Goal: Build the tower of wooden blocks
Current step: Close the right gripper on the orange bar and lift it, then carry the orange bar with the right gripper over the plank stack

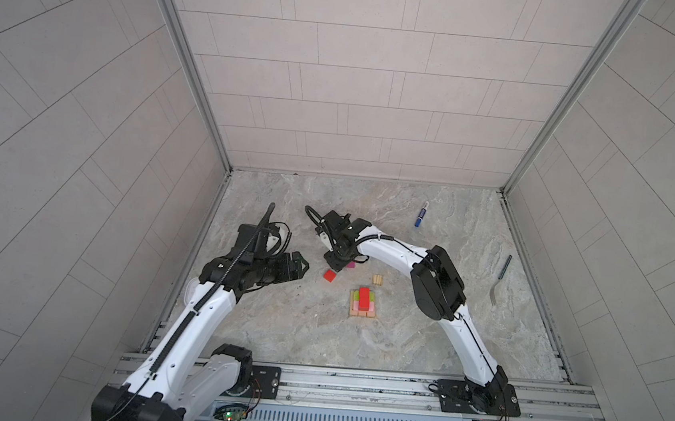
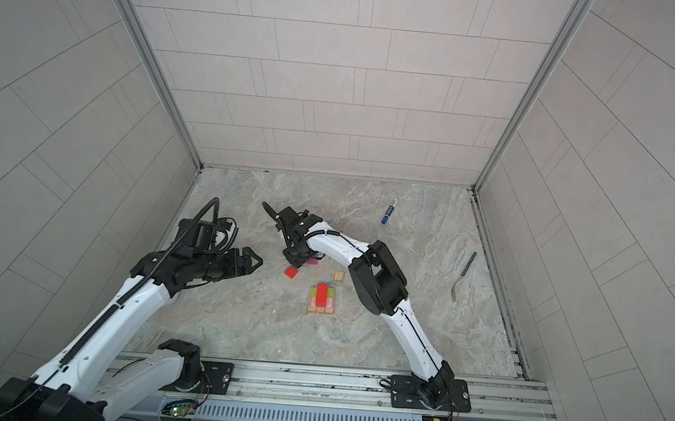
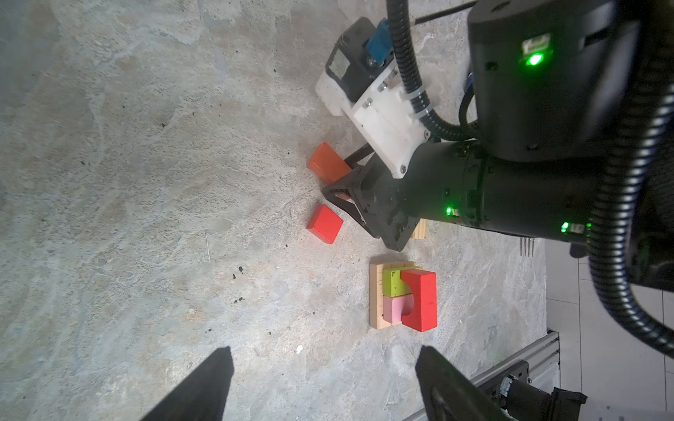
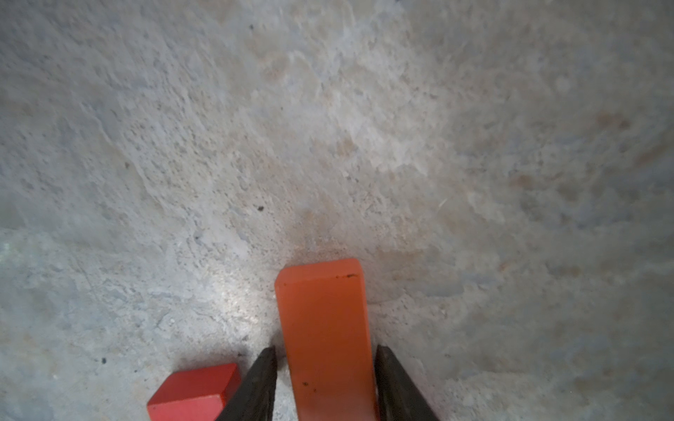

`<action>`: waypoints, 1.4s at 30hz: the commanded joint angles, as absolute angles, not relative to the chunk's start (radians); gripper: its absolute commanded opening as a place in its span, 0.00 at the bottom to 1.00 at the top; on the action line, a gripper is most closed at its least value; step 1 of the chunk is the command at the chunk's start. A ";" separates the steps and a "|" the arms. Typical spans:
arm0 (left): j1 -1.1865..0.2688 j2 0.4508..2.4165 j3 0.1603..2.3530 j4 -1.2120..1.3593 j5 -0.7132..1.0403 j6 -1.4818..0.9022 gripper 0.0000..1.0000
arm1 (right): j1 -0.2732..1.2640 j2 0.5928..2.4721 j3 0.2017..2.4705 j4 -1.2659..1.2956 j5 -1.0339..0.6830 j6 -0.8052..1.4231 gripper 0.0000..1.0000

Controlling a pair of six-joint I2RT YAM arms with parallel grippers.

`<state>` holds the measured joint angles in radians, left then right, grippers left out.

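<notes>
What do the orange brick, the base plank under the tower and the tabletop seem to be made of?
Orange brick: probably wood under smooth, slightly glossy orange paint; dark chips mark its edge.
Base plank: looks like bare wood, pale tan, matte.
Tabletop: stone or a stone-print sheet, with grey-beige veins and mottling; I cannot tell which.

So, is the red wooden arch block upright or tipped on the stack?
Upright: the red wooden arch block stands legs down, its cutout facing the lime-green brick and pink brick beneath.
</notes>
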<state>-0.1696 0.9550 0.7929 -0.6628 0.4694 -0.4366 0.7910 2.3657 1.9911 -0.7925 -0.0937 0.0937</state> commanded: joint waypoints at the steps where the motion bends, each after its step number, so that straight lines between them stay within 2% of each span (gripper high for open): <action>1: -0.163 0.940 0.784 -0.658 0.460 -0.434 0.86 | 0.790 2.332 1.991 -0.812 -0.065 0.118 0.39; 5: -0.164 0.940 0.784 -0.656 0.459 -0.435 0.86 | 0.790 2.304 1.998 -0.810 -0.041 0.159 0.31; 13: -0.163 0.938 0.784 -0.656 0.461 -0.435 0.86 | 0.790 2.256 2.046 -0.849 -0.038 0.262 0.23; 20: -0.162 0.948 0.784 -0.648 0.479 -0.443 0.86 | 0.786 2.197 2.104 -0.979 0.073 0.409 0.22; 24: -0.161 0.957 0.780 -0.636 0.502 -0.442 0.86 | 0.785 2.149 2.092 -1.011 0.079 0.467 0.22; 30: -0.161 0.960 0.776 -0.613 0.522 -0.442 0.86 | 0.788 2.044 1.997 -1.021 0.124 0.568 0.18; 42: -0.160 0.979 0.776 -0.589 0.565 -0.448 0.86 | 0.829 1.751 1.625 -0.919 0.152 0.762 0.19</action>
